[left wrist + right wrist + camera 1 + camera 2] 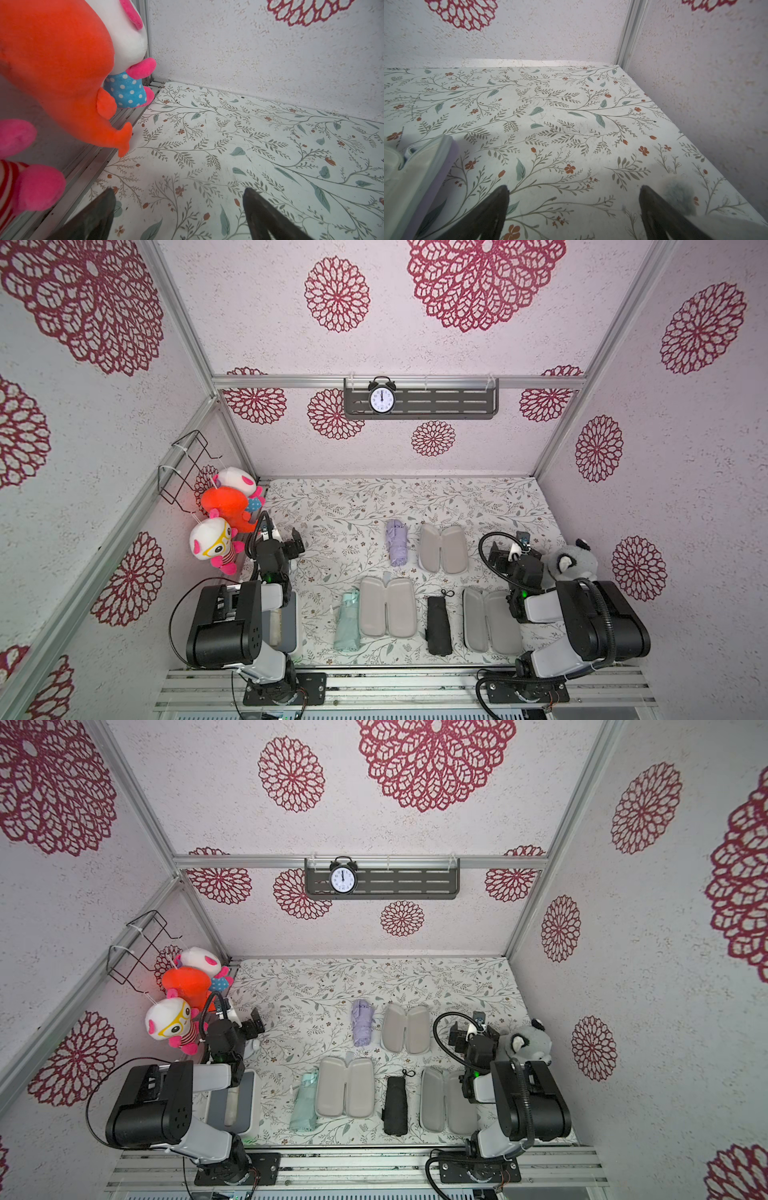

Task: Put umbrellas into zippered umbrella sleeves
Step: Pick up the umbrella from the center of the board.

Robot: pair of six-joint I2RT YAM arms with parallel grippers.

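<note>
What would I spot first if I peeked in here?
The bright orange plush toy hanging by the left wall jumps out first, then the black alarm clock on the back wall's shelf. On the flowery table lie a lilac umbrella, a mint green umbrella and a black umbrella, each beside an open grey-lined sleeve.

This is a robot lab's test booth, dressed up to pass for a home. Bare aluminium framing [399, 382] boxes in walls [257, 315] papered with crimson flower medallions. A leaf-print tabletop [340, 506] forms the floor. The left arm [224, 626] and right arm [598, 622] are bolted to slotted metal rails [399, 686] at the near edge. The homely touches are props: an alarm clock [381, 396] on a slotted metal shelf [457, 402], a wire rack [187, 464], and plush toys [216, 545] hung on the side wall by what look like white cable ties.
</note>
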